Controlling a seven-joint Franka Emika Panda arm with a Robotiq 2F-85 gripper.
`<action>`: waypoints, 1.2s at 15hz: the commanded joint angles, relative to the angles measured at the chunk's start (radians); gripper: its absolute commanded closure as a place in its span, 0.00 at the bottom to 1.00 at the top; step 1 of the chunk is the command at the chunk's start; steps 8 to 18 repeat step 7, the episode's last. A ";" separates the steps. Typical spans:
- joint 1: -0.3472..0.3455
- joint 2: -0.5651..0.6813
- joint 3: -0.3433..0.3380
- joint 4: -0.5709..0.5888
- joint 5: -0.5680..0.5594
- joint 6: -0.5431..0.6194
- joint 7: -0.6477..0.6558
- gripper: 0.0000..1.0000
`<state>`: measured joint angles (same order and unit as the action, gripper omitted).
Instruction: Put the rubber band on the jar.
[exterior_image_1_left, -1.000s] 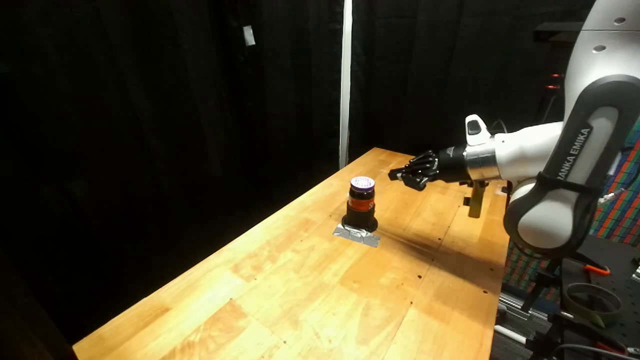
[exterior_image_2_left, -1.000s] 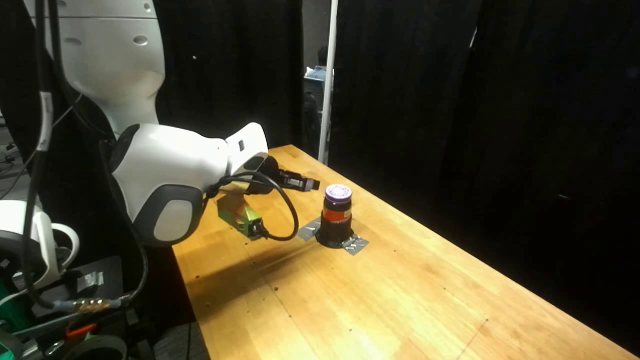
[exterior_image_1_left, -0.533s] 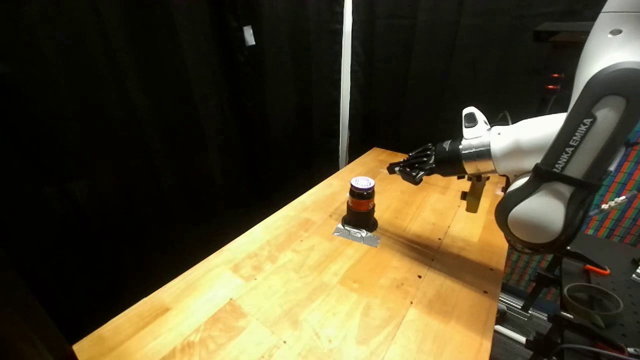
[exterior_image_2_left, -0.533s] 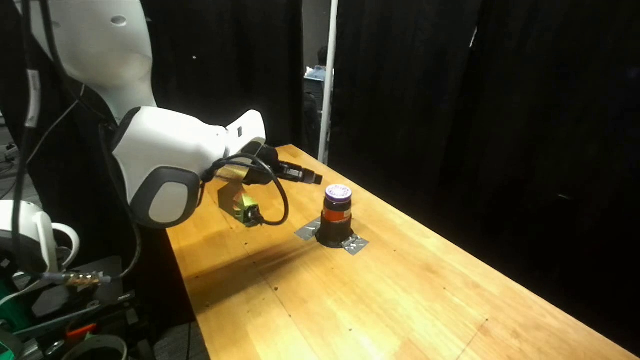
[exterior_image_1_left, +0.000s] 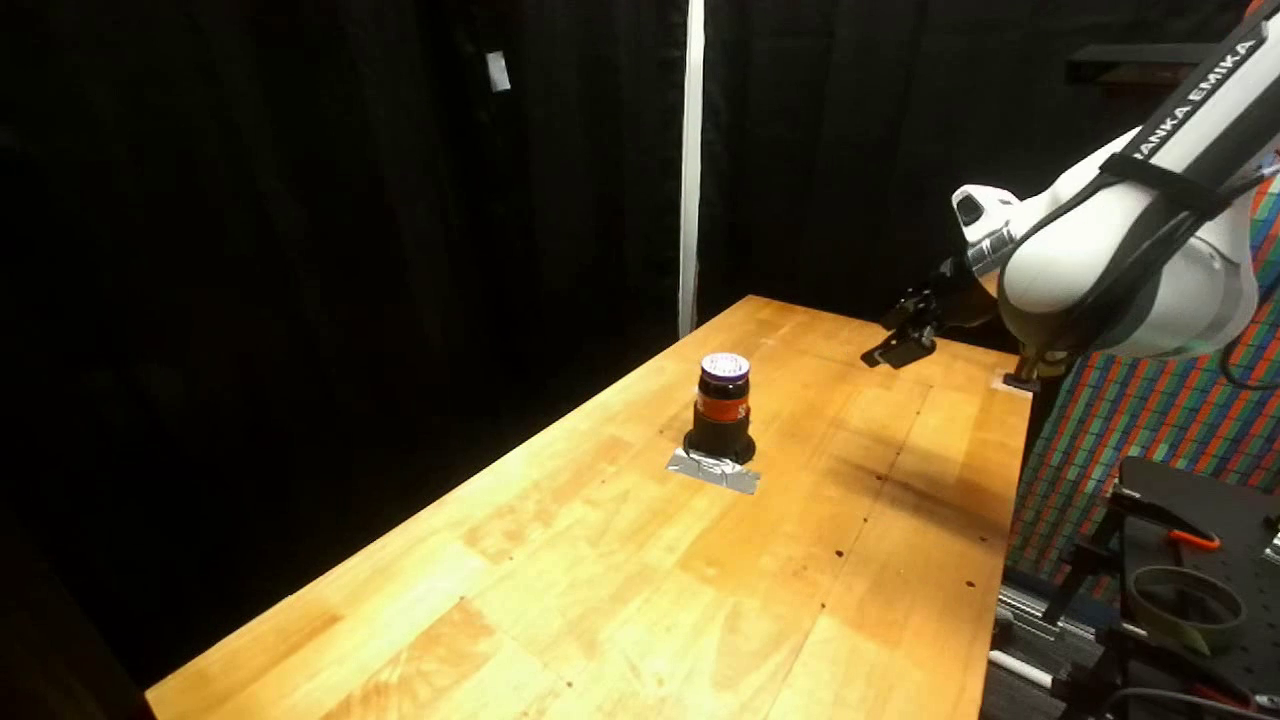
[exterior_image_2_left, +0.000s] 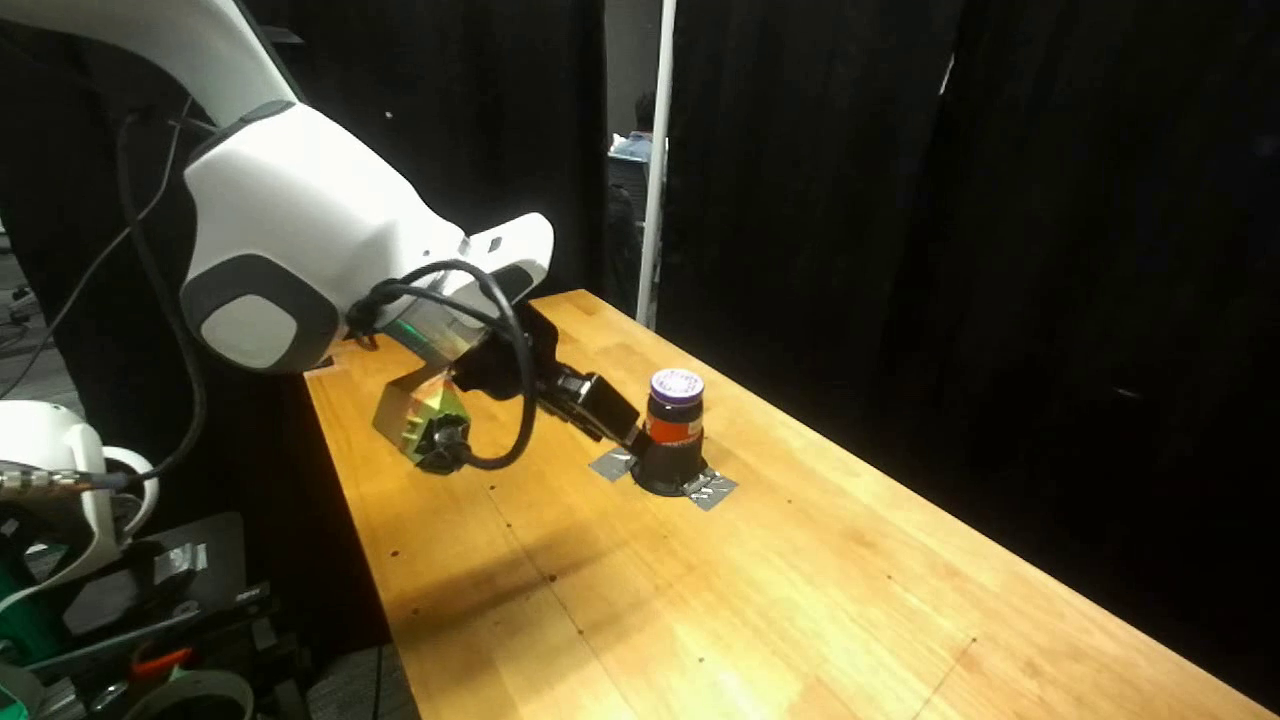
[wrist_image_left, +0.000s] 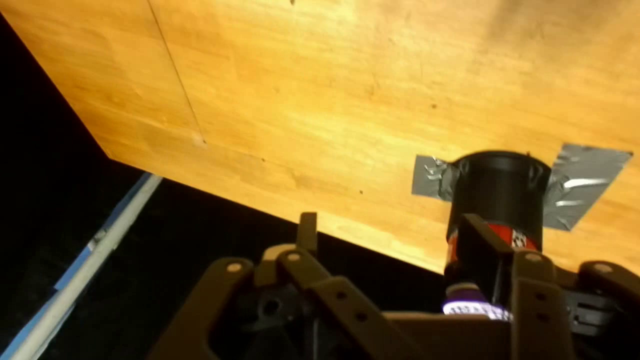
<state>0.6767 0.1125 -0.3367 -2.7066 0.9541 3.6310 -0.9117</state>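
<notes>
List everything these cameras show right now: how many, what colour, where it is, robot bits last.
Table: one, tan, in all views.
Holder: one, black, on table.
Jar: one, dark and orange-red with purple-rimmed lid, upright in holder.
Tape strips: two, silver-grey, at holder's base.
Curtains: count unclear, black, behind table.
Pole: one per view, white, beyond table.
Person: one, bluish top, background of an exterior view.
Patterned surface: one, multicoloured, past table edge.
Roll: at least one, greyish-green, beside table.
Device: one, mostly white, left edge of an exterior view.
Rubber band: none identifiable.
Arm: one, white and grey, above table.
Box: one, greenish, on arm.
Fingers: two, black, apart, above table.
</notes>
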 joint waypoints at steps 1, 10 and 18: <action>0.099 -0.021 -0.055 -0.006 0.284 -0.007 -0.276 0.00; 0.161 -0.139 -0.009 0.021 0.783 0.060 -0.708 0.00; 0.161 -0.139 -0.009 0.021 0.783 0.060 -0.708 0.00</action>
